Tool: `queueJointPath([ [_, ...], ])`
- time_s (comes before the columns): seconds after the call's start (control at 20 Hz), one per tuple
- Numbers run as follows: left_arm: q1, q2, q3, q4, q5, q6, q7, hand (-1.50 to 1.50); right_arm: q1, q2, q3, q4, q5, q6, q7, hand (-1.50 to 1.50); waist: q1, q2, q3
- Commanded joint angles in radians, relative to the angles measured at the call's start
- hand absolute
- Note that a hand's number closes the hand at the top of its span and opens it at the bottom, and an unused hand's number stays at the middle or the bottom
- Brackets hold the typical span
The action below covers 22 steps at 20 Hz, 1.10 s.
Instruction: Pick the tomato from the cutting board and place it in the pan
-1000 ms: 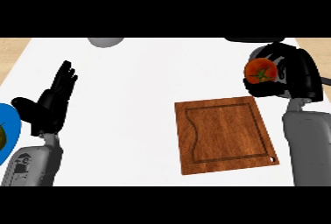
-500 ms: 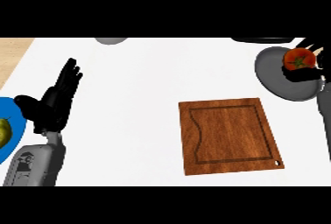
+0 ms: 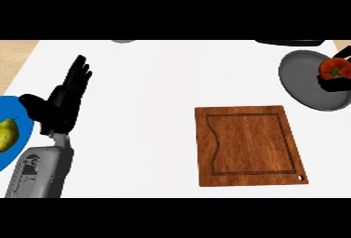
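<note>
The red tomato [image 3: 336, 69] with a green stem is over the grey pan [image 3: 302, 79] at the right edge. My right hand [image 3: 334, 84] shows only as black fingers curled under and round the tomato; the rest is cut off by the frame's edge. The brown wooden cutting board [image 3: 250, 145] lies right of centre with nothing on it. At the left, my left hand [image 3: 61, 102] stands open with fingers pointing up, resting above its grey forearm.
A blue plate [image 3: 9, 153] with a yellow-green pear [image 3: 7, 134] lies at the left edge, beside my left forearm. A grey object [image 3: 123, 41] and a dark one [image 3: 288, 42] peek in at the counter's far edge. A wood strip [image 3: 15, 60] borders the counter's left.
My right hand has carried the tomato further right, over the pan, and its forearm has left the view. The left hand has not moved.
</note>
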Motion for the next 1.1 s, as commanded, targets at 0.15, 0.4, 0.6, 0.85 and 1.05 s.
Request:
queueJointPath([
  [0.15, -0.038, -0.001, -0.006, 0.019, -0.005, -0.002, 0.003, 0.00, -0.055, -0.037, -0.067, 0.186, -0.056, 0.068, -0.041, -1.50, 0.024, 0.012, 0.003],
  [0.4, -0.018, -0.003, -0.011, -0.001, -0.002, -0.009, -0.004, 0.00, -0.057, -0.038, -0.110, 0.279, -0.122, 0.283, -0.072, -1.50, 0.035, 0.009, 0.005],
  [0.6, 0.001, -0.033, -0.032, 0.026, -0.013, -0.001, -0.035, 0.00, -0.064, -0.072, -0.114, 0.283, -0.122, 0.294, -0.143, -1.50, 0.025, 0.010, 0.003],
  [0.85, 0.013, -0.010, 0.000, 0.022, -0.001, -0.002, -0.034, 0.00, -0.037, -0.056, -0.231, 0.268, -0.244, 0.276, -0.293, -1.50, -0.003, -0.004, 0.002],
  [1.05, 0.002, -0.003, 0.006, 0.017, 0.001, 0.001, -0.016, 0.00, -0.006, -0.072, -0.331, 0.279, -0.353, 0.347, -0.386, -1.50, -0.023, -0.010, 0.002],
])
